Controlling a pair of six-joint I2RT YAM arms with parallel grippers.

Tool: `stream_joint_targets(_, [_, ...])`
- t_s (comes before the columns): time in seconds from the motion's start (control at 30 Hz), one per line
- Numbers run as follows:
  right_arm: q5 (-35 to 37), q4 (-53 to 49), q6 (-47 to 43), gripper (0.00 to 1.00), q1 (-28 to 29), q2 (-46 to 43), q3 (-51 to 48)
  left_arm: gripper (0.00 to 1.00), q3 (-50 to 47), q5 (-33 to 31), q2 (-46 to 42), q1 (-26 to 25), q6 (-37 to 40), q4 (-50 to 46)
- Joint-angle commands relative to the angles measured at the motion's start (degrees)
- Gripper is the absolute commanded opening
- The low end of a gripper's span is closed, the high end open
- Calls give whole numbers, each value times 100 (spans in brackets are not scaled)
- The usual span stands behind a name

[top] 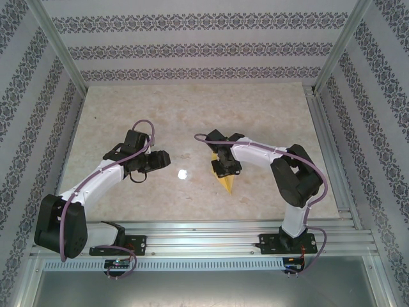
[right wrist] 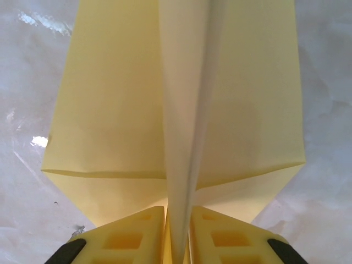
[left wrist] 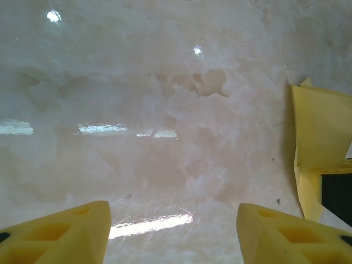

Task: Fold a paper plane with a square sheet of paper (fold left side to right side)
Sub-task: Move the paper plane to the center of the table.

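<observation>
The paper plane [top: 227,183] lies right of centre on the marbled tabletop [top: 192,109], its yellow point toward the arm bases. Just past that point, the right fingers [right wrist: 135,234] stand slightly apart astride its raised centre crease, the wings spreading flat on either side. A small white spot [top: 182,173] sits to its left. Beyond, the left fingers [left wrist: 66,231] stand wide apart, holding nothing.
</observation>
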Motion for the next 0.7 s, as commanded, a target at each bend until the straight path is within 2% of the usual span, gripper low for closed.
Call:
stream_joint_targets(0.0, [-74, 22, 41, 20, -13, 79, -69, 62, 177, -110, -106, -63, 167, -94])
stream_joint_targets(0.17, [-155, 41, 54, 15, 0, 190, -143, 62, 205, -119, -107, -65, 168, -109])
stream_joint_targets(0.33, [-128, -15, -9, 0, -37, 229, 49, 62, 257, -132, -137, -68, 191, -147])
stream_joint_targets(0.5, [172, -426, -178, 0, -206, 352, 898, 63, 338, -234, -205, -61, 256, -211])
stream_joint_targets(0.67, [309, -387, -44, 0, -465, 756, 1465, 67, 277, -438, -350, -62, 265, -154])
